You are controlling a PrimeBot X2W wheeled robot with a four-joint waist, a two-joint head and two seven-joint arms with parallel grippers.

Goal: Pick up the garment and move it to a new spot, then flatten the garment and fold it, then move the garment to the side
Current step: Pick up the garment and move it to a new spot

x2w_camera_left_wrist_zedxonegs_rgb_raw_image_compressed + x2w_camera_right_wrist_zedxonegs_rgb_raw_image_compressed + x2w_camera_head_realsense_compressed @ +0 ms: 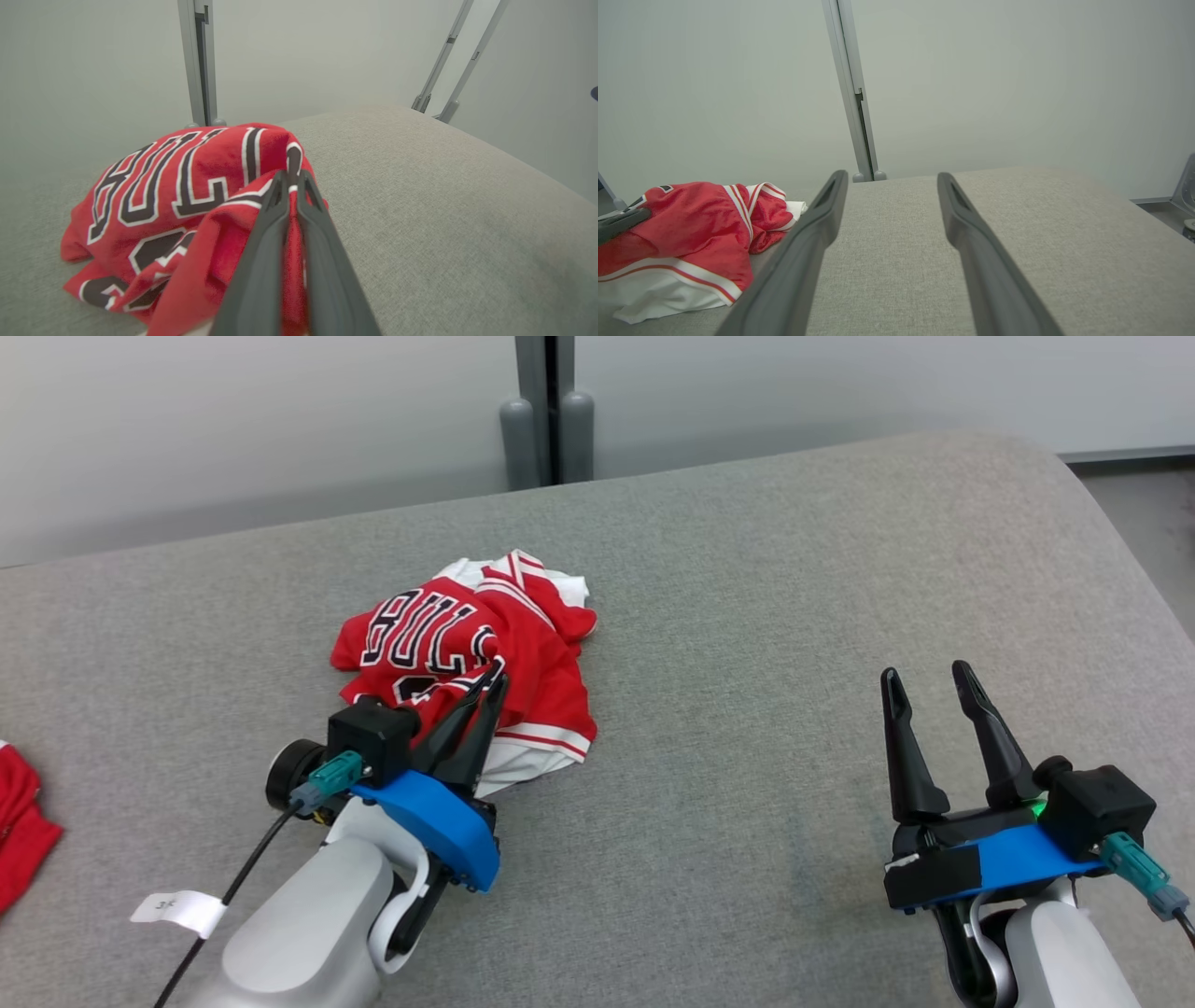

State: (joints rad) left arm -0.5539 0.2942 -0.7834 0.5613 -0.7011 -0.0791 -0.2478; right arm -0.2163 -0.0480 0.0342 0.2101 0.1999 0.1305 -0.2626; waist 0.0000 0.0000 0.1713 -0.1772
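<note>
Pinching garment (pixel 439 635) with left gripper (pixel 495 683), clamped on red fold | right gripper (pixel 927 674) spread, empty, near right | garment crumpled left of centre | likely light, limp, slippery; grip hem corners

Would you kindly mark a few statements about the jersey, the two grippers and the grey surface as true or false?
1. The left gripper is shut on the crumpled red basketball jersey. True.
2. The right gripper holds a corner of the jersey. False: its fingers are open and well apart from it, over the grey fabric surface.
3. The jersey lies flat and neatly folded. False: it is bunched in a heap.
4. The jersey bears black letters edged in white. True.
</note>
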